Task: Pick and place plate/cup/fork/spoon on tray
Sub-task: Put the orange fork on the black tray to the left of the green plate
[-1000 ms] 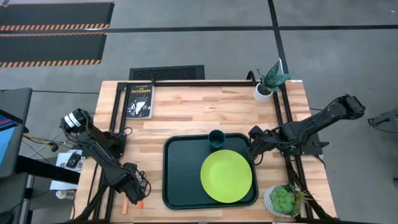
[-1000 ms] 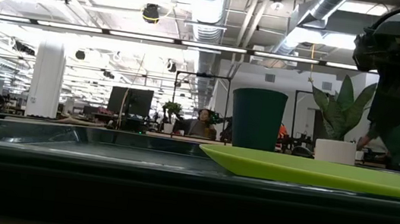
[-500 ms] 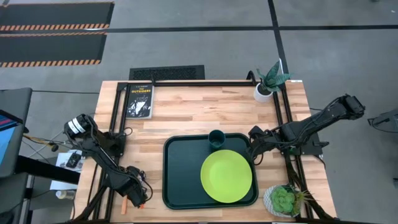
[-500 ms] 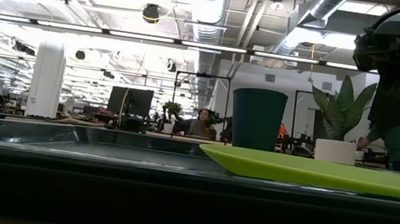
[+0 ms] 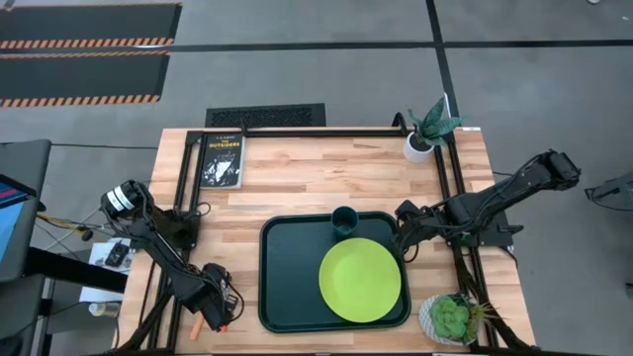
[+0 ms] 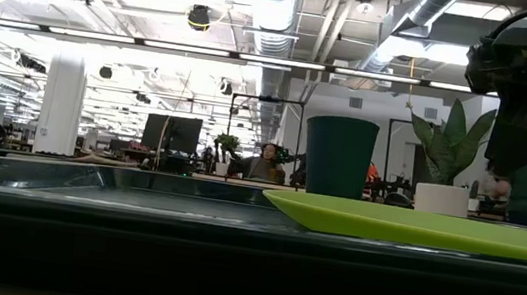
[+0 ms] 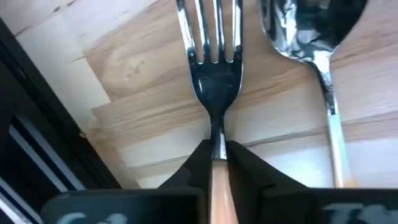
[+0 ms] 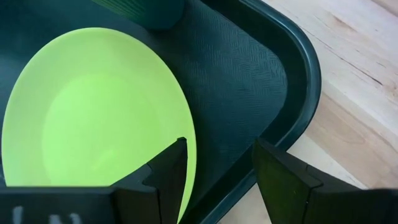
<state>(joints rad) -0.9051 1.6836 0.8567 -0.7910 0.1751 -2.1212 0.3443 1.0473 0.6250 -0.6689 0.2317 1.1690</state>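
Note:
The fork [image 7: 209, 37] and the spoon [image 7: 311, 31] lie side by side on the wood at the table's near left corner. Their orange handles [image 5: 198, 327] are mostly hidden under my left gripper [image 5: 214, 314]. That gripper [image 7: 217, 158] points straight down and is shut on the fork. The lime plate [image 5: 360, 280] and the dark cup [image 5: 344, 221] rest on the green tray [image 5: 287, 282]. My right gripper [image 8: 217, 168] hangs open above the tray's right rim [image 8: 298, 93], touching nothing. My left gripper pinches the fork between its two fingers [image 7: 194, 163] where the metal neck [image 7: 216, 138] meets the pale orange handle. The fingers come from above, one on each side of the handle. The fork lies flat on the table, tines pointing away.
A black book [image 5: 222, 159] lies at the far left. A white pot with a leafy plant [image 5: 420, 144] stands at the far right, and a succulent pot [image 5: 450, 318] at the near right. Black frame rails [image 5: 183, 198] run along both table sides. Bare wood lies beyond the tray.
My left gripper has sunk a little, toward the table's near edge, onto the cutlery at the near left corner. It now covers more of the orange handles. The right arm, plate, cup and tray have kept still.

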